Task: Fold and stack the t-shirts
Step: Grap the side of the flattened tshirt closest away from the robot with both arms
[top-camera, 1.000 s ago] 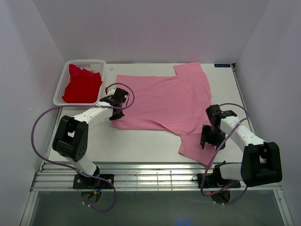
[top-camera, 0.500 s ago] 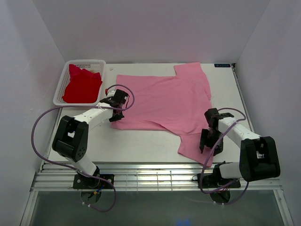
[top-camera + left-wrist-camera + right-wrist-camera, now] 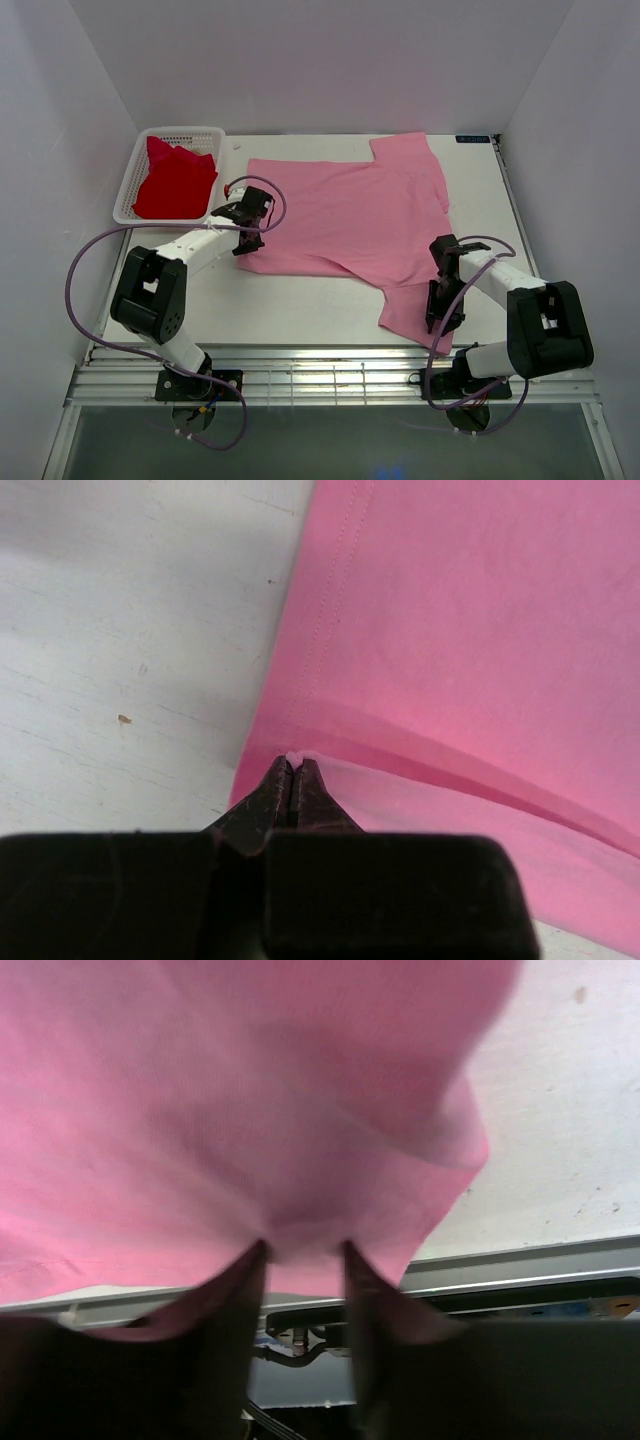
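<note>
Lying flat on the white table (image 3: 300, 310), the light pink t-shirt (image 3: 350, 215) has its long axis running left to right. Its hem faces the left arm's side and its collar end faces the right. 1 short sleeve points at the far edge and the other at the near edge. The left gripper (image 3: 247, 243) is clamped tight on the hem's near corner, and the left wrist view shows a nub of pink cloth at its closed tips. The right gripper (image 3: 437, 310) sits at the near sleeve, its 2 fingers (image 3: 240, 1300) partly apart with sleeve cloth bunched between them. The red t-shirt (image 3: 175, 183) lies crumpled in the white mesh basket (image 3: 183, 131) at the far left corner.
</note>
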You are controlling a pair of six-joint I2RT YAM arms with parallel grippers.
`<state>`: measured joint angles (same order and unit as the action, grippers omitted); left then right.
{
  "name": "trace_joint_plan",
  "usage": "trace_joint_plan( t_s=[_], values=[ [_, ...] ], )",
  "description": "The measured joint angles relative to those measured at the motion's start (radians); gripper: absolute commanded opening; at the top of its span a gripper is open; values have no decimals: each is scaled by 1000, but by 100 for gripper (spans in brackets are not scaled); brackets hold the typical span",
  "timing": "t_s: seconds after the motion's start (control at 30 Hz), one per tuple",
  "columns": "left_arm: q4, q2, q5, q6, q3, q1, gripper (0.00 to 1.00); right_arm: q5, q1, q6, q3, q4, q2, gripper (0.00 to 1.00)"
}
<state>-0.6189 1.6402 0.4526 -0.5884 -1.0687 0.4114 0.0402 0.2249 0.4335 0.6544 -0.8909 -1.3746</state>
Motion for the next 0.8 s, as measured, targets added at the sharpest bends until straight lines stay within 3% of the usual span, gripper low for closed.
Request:
trace_joint_plan(
  t_s=[0.1,0.17,0.5,0.8],
  values=[
    [0,-3,0,5,-6,-3,0,-19,2,1,8,4,-18,14],
    [0,-4,0,5,-9,-6,0,-20,4,1,11,1,-26,9],
    [-1,-4,-2,21,-29,-11,0,-4,10,3,36,-22,-24,8],
    [1,-2,-1,35,-69,-11,0,82,12,-28,435,-105,-80,8]
  ],
)
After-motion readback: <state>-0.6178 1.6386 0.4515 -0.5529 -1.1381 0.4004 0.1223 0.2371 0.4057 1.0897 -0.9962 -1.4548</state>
